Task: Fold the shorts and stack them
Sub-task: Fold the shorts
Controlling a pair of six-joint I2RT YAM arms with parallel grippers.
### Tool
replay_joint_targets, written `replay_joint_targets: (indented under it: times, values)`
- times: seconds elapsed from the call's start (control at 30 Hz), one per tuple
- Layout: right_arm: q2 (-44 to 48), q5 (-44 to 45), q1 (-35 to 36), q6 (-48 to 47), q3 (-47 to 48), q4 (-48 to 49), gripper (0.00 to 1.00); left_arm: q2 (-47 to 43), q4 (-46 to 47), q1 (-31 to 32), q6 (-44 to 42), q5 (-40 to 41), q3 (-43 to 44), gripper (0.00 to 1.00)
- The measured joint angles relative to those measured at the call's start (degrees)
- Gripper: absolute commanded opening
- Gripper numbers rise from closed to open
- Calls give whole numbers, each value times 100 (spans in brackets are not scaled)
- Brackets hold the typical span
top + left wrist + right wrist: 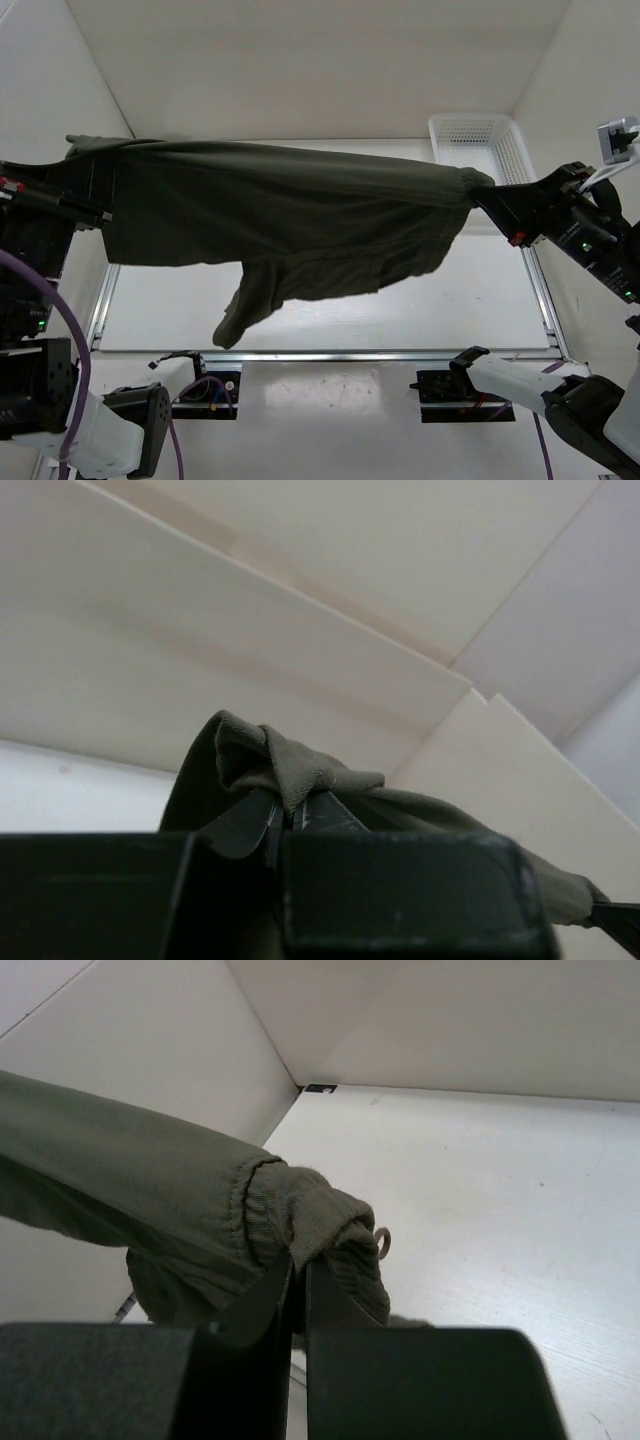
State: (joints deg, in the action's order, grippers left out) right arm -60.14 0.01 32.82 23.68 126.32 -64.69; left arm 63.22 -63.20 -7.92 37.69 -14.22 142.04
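Left tool (290, 818) closed to a narrow slit, its two dark fingers pinching a bunched fold at one end of the shorts (300, 215). Right tool (298, 1278) likewise closed narrow, clamped on the gathered, ribbed edge at the other end of the garment. In the top view the shorts hang in the air above the desk (480, 305), stretched almost level between the two tools from the left side to the right, with one loose part drooping below the middle toward the near edge. The right-hand end of the fabric sits just in front of the white mesh basket (480, 140), which stands at the far right corner of the desk. In the top view the fabric covers the left tool's fingertips, so its grip is read from the left wrist view alone. The spread garment hides much of the far desk surface and the basket's near left corner. In both wrist views the tool body fills the lower frame, and the pinched bunch of fabric shows with part of the garment stretching away from it.
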Motion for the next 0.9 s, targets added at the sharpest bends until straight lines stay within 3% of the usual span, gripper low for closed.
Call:
replay_joint_targets:
  times: [0.2, 0.33, 0.5, 0.67, 0.77, 0.9]
  values:
    - [33, 345, 0, 57, -627, -140, 0, 175, 39, 0, -389, -343, -1073, 10]
    - [-459, 787, -24, -39, -1794, 120, 0, 1342, 157, 92, -772, -586, -1875, 10]
    - [-2149, 879, -474, -328, -2677, 1040, 0, 4079, 402, 280, -1084, -328, -2028, 10]
    - [-4339, 804, -997, -660, -2669, 1919, 0, 6669, 179, 391, -1252, -111, -1517, 10]
    - [-5466, 822, -1113, -807, -2225, 2026, 0, 7294, 24, 400, -1314, 22, -1445, 10]
    - [-6358, 800, -1187, -920, -1432, 2013, 0, 7289, -2, 391, -1370, 179, -1226, 10]
